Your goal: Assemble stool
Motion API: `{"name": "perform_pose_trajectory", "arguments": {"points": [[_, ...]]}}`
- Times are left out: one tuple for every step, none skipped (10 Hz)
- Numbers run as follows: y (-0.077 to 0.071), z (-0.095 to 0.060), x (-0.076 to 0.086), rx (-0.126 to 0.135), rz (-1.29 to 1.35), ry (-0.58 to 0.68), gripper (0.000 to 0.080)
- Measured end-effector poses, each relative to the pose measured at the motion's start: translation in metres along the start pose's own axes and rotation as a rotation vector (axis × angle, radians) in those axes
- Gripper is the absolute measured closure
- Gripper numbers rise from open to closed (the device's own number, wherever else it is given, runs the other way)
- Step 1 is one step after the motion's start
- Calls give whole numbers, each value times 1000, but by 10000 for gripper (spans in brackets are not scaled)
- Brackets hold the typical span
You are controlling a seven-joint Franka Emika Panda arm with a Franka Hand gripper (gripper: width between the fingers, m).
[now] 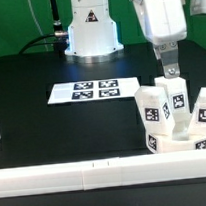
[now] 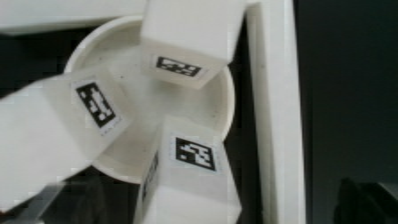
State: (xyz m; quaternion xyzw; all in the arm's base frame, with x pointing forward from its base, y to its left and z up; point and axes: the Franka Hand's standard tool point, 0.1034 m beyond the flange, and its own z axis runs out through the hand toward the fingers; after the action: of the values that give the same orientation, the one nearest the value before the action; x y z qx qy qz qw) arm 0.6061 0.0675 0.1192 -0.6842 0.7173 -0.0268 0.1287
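One black table under marker board.

Even overhead light leaves the white parts glaring against the dark table, and the wrist view is soft and blurred.

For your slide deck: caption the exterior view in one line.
Open hand above a stool leg by the rail; marker board behind.

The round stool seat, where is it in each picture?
Exterior view: the round seat sits at the exterior view's right, against the white border rail, mostly hidden by tagged legs.
Wrist view: the seat fills the middle, legs standing on it.
Shared landmark: the tagged leg under the gripper.
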Motion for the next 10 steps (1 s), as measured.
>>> {"name": "perform_pose_trajectory", "arguments": {"points": [[0, 0, 0, -2, -117, 3, 151], [0, 0, -1, -12, -244, 8, 151], [-2, 0, -3, -21, -380, 15, 151], [-5, 1, -4, -26, -545, 25, 151], [-6, 4, -4, -38, -678, 26, 151], [-8, 6, -4, -47, -769, 26, 151], [-9, 6, -3, -43, -815, 28, 151], [-8, 6, -2, -47, -886, 30, 151], [-8, 6, -2, -49, -938, 30, 151], [-9, 6, -1, -51, -1017, 29, 151]]}}
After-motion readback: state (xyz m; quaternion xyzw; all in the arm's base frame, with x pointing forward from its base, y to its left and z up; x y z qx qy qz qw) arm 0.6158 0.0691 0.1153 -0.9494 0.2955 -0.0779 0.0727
